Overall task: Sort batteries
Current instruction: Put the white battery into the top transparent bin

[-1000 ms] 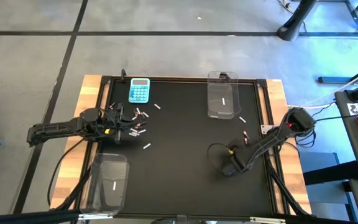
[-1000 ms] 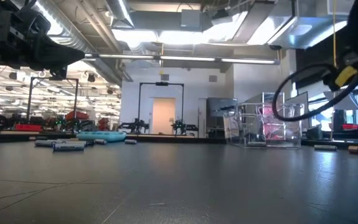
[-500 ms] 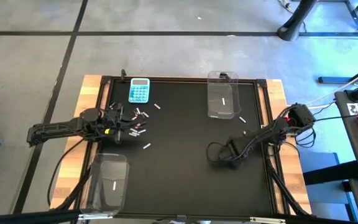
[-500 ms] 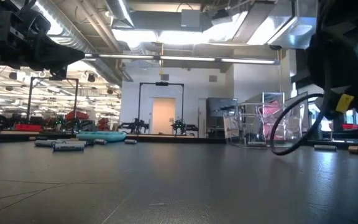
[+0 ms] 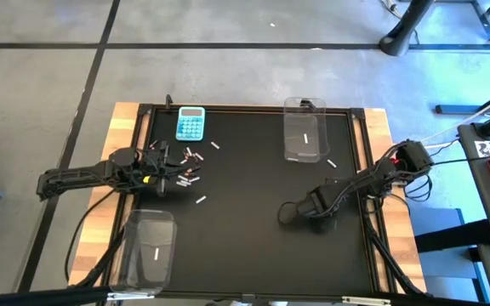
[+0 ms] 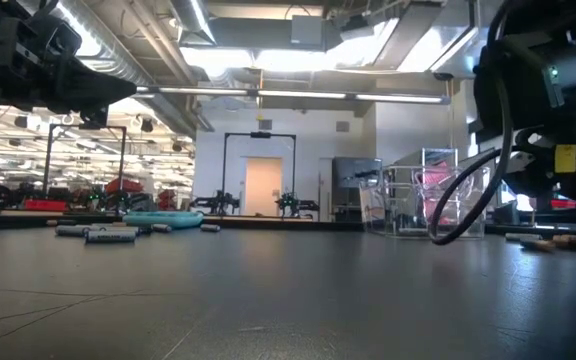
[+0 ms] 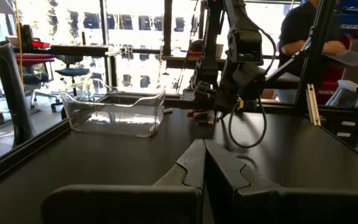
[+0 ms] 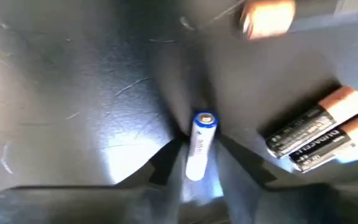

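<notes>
**Right claw pinches a white battery; much of the pile is hard to read**

Gripping a silvery-white battery (image 8: 199,145) between its two dark fingers, the right gripper (image 5: 313,206) sits low over the black mat (image 5: 253,238) in the lower right of the overhead frame; nearly the battery's whole length shows between the fingers. Just beside it lie two dark copper-capped batteries (image 8: 319,135), side by side, and another copper end (image 8: 267,17) is too blurred to make out.

Left of centre, the left gripper (image 5: 162,167) rests with its fingers pressed together, holding nothing, by the scattered batteries (image 5: 190,174), which from above are mere flecks. The near bin (image 5: 148,246), lower left, holds one pale battery. Farther back stand the light-blue calculator (image 5: 190,124) and the far bin (image 5: 304,130) with a pale battery inside. A person (image 7: 309,31) beyond the table is cut off at the frame's top.
</notes>
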Tool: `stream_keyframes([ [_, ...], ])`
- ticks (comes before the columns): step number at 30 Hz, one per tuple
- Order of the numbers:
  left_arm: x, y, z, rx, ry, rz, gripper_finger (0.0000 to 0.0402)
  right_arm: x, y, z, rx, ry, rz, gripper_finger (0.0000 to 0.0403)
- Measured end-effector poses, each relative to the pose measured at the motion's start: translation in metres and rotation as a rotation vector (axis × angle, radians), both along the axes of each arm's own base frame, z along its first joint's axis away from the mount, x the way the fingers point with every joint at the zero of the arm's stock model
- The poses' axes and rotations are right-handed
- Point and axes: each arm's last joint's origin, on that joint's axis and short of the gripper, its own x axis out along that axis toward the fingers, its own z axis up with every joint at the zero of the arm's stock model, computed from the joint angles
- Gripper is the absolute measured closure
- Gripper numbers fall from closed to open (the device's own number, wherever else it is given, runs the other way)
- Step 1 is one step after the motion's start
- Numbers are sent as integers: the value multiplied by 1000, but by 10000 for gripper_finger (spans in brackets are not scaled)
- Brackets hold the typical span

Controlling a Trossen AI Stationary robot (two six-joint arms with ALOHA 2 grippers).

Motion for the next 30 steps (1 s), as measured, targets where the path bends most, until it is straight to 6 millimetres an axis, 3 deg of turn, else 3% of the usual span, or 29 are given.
stream_keyframes([
  [7, 0, 0, 0, 0, 0, 0, 402, -5, 0, -5, 33, 16, -18, 385],
  [15, 0, 0, 0, 0, 0, 0, 402, 10, 6, 10, 68, -61, -3, 385],
  [18, 0, 0, 0, 0, 0, 0, 402, 39, 18, 29, 177, -348, 8, 385],
  [21, 0, 0, 0, 0, 1, 0, 402, 43, 18, 45, 175, -448, 15, 388],
  [23, 0, 0, 0, 0, -1, 0, 402, 57, 20, 60, 149, -618, 12, 388],
  [27, 0, 0, 0, 0, -1, 0, 402, 71, 4, 99, -35, -816, -50, 388],
  [30, 0, 0, 0, -1, 5, 0, 402, 82, -20, 132, -187, -931, -91, 388],
])
